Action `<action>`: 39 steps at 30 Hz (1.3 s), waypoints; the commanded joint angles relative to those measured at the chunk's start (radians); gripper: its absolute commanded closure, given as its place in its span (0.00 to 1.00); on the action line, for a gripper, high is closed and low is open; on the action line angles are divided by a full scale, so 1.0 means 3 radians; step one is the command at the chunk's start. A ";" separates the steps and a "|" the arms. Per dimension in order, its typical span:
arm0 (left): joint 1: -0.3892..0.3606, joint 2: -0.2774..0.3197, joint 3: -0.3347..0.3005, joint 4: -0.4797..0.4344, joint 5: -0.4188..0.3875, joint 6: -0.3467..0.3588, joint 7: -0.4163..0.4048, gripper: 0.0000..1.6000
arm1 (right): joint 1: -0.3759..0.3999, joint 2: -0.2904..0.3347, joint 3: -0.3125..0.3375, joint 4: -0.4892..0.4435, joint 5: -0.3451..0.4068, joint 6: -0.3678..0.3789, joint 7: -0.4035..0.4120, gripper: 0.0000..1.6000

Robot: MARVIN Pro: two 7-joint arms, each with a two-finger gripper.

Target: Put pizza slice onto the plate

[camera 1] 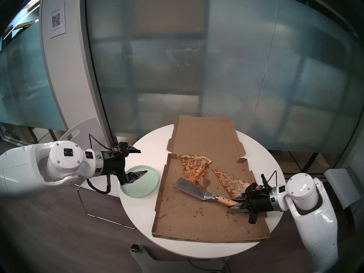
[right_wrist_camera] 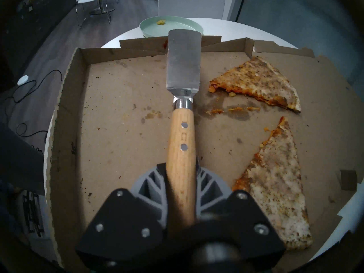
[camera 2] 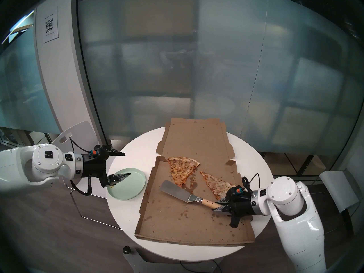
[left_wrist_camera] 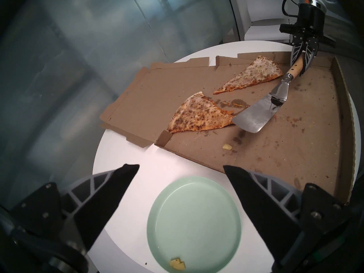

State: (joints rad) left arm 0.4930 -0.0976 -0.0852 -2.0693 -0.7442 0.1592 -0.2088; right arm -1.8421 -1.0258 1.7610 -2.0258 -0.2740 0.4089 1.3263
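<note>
- Right hand (right_wrist_camera: 181, 180) is clamped on the spatula (right_wrist_camera: 182, 140) handle; pizza slice (right_wrist_camera: 275, 180) lies just beside it in the box (right_wrist_camera: 118, 101).
- Left hand (left_wrist_camera: 181, 168) is spread above the plate (left_wrist_camera: 194, 225), nothing held.

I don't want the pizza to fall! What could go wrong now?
1. The spatula blade is narrow and the pale slice is long, so its tip may droop or slide off.
2. The box wall stands between the slice and the plate; a low carry could bump it.
3. The plate sits near the table edge, so a push might tip it off.
</note>
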 commanded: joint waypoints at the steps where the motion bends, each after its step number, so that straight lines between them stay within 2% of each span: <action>1: -0.0045 -0.0008 -0.0045 0.0004 0.0002 -0.0002 -0.0005 0.00 | -0.0162 0.0174 0.0271 -0.0238 0.0053 0.0092 0.0193 1.00; 8: -0.0046 -0.0008 -0.0045 0.0004 0.0002 -0.0002 -0.0005 0.00 | -0.0368 0.0214 0.0648 -0.0287 0.0109 0.0103 0.0365 1.00; 16: -0.0046 -0.0008 -0.0044 0.0004 0.0002 -0.0002 -0.0006 0.00 | -0.0620 0.0201 0.1066 -0.0391 0.0267 0.0110 0.0456 1.00; 24: -0.0046 -0.0008 -0.0044 0.0004 0.0002 -0.0002 -0.0005 0.00 | -0.0931 0.0170 0.1395 -0.0443 0.0376 0.0112 0.0492 1.00; 33: -0.0046 -0.0008 -0.0044 0.0004 0.0002 -0.0002 -0.0005 0.00 | -0.1244 -0.0039 0.1652 -0.0593 0.0529 0.0230 0.0399 1.00; 39: -0.0046 -0.0008 -0.0043 0.0004 0.0002 -0.0003 -0.0004 0.00 | -0.1526 -0.0201 0.1958 -0.0761 0.0593 0.0243 0.0330 1.00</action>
State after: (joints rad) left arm 0.4927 -0.0976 -0.0848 -2.0693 -0.7442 0.1591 -0.2086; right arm -2.1985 -1.0289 2.2615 -2.1899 -0.1299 0.4805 1.3637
